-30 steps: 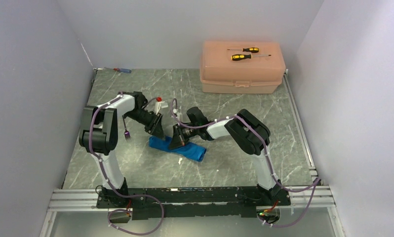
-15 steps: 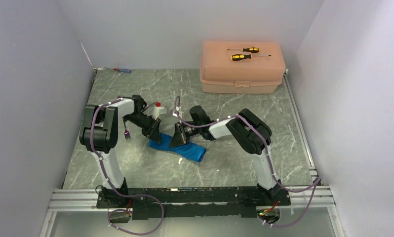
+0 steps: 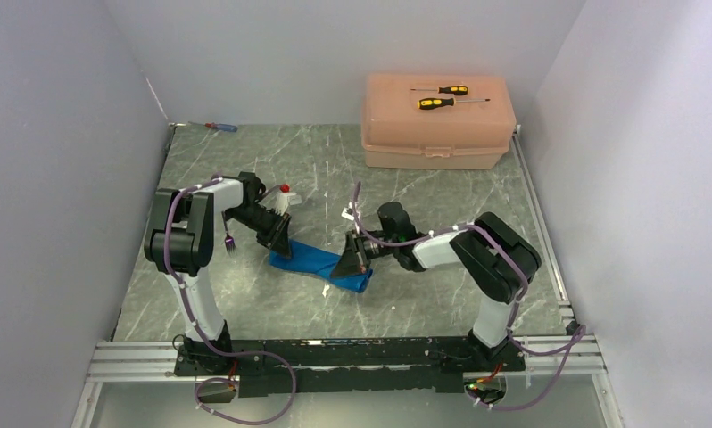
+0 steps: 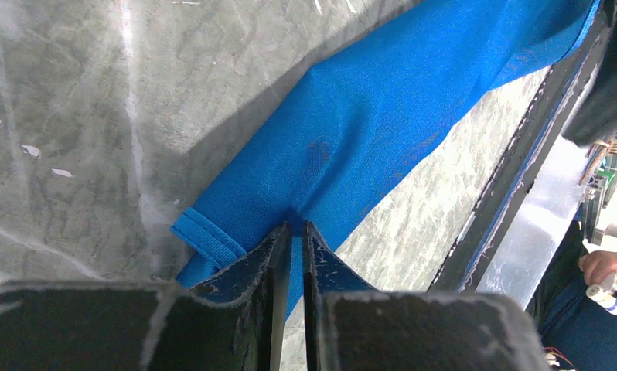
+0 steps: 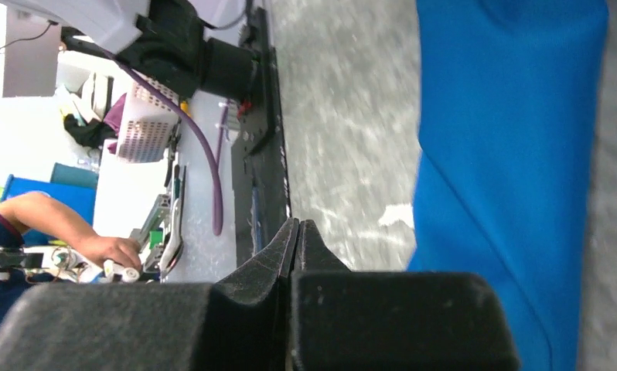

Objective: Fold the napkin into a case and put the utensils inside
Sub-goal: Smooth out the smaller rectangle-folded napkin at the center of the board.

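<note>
Napkin (image 3: pixel 321 265): blue cloth, folded long, lying on table (image 3: pixel 406 192) between arms.
Left jaws: nearly shut, tips on top of cloth near hemmed corner.
Right jaws: together, empty, beside other end.
Handling: probably light, floppy; best pinched at corners.

Grey marbled desk (image 3: pixel 406 192): blue napkin (image 3: pixel 317 261) centre, purple fork (image 3: pixel 229 241) left, peach box (image 3: pixel 437 134) far right, small screwdriver (image 3: pixel 220 127) far-left corner.

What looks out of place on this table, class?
Two yellow-handled screwdrivers lie loose on the peach box; a small screwdriver sits in the far left corner of the table. None suits this folding job.
</note>
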`<state>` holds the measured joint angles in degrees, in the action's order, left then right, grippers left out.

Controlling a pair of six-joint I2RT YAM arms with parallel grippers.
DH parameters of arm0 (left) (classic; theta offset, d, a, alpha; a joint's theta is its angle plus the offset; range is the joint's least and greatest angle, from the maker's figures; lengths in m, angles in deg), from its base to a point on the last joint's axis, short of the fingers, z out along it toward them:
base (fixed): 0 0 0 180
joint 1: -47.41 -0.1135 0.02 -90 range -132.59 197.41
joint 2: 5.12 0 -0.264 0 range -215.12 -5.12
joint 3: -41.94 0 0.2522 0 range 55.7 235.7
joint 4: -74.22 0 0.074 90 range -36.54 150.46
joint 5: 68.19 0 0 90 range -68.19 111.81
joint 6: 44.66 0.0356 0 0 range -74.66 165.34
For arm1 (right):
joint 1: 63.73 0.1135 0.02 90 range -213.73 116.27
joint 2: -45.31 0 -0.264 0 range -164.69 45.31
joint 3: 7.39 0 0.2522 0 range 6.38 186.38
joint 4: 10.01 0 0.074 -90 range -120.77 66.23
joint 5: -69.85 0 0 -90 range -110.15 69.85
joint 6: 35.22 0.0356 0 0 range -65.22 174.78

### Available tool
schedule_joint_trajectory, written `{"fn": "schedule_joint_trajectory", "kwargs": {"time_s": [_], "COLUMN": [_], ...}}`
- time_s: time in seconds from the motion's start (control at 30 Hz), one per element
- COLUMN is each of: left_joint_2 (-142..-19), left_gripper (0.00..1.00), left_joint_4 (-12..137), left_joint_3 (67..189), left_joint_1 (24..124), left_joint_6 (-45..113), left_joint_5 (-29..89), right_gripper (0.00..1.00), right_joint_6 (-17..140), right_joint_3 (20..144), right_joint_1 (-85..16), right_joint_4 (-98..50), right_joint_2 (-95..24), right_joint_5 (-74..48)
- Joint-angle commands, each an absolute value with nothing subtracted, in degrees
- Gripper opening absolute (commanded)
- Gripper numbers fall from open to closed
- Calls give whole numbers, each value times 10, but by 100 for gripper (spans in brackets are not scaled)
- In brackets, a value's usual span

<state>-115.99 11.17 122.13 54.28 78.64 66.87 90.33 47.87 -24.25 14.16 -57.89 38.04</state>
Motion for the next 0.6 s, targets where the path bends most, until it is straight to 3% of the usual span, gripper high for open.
{"fn": "schedule_joint_trajectory", "kwargs": {"time_s": [0.0, 0.23, 0.57], "left_joint_2": [-1178, -1184, -1186], "left_gripper": [18, 17, 17], "left_joint_4": [162, 174, 164], "left_joint_3": [1211, 1212, 1219], "left_joint_1": [550, 561, 570], "left_joint_6": [784, 769, 756], "left_joint_5": [616, 581, 580], "right_gripper": [0, 0, 0], "right_joint_6": [894, 860, 652], "right_joint_3": [434, 409, 493], "right_joint_1": [-272, -307, -308], "right_joint_4": [148, 147, -184], "right_joint_2": [-577, -646, -558], "right_joint_5": [382, 407, 326]}}
